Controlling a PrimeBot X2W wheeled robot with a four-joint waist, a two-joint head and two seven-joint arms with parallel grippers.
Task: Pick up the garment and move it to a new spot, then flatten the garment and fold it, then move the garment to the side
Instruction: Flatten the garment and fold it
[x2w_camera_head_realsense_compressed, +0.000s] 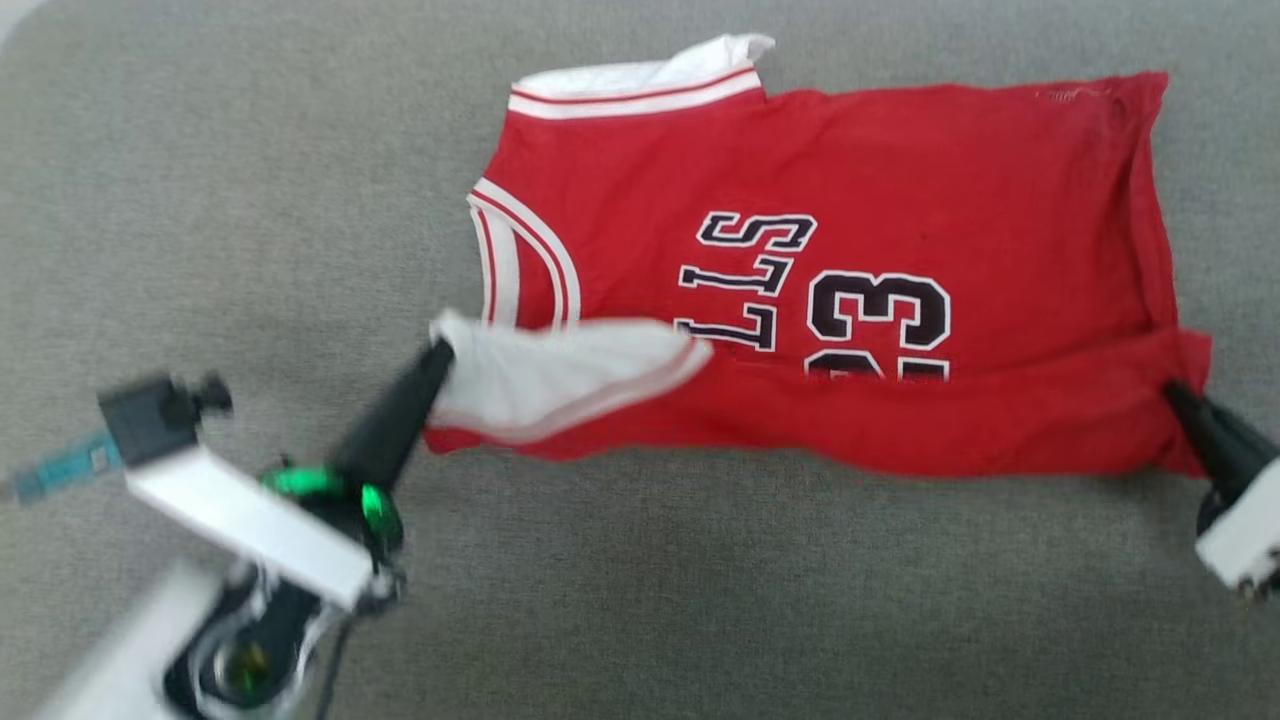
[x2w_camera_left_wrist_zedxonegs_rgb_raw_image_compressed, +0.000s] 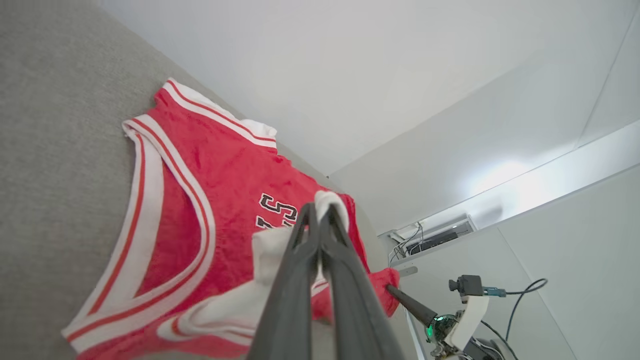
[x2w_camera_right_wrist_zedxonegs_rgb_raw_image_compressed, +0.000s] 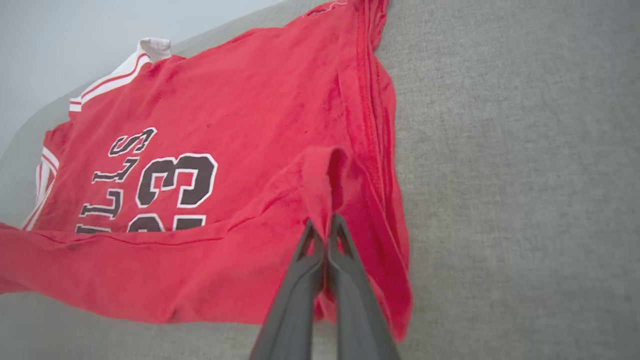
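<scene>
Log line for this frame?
phase: fold | left gripper: shut on sleeve | right gripper: shut on hem | jersey: near edge lifted over print

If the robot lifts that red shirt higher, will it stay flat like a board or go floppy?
Probably floppy: the red shirt sags and wrinkles between the left pincer and the right pincer. It seems thin and light, since two small pinches hold up its near edge. It likely won't slip: both pincers are shut on cloth.

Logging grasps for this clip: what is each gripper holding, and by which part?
Both hold the garment: the left gripper pinches the near white sleeve, and the right gripper pinches the near hem corner.
</scene>
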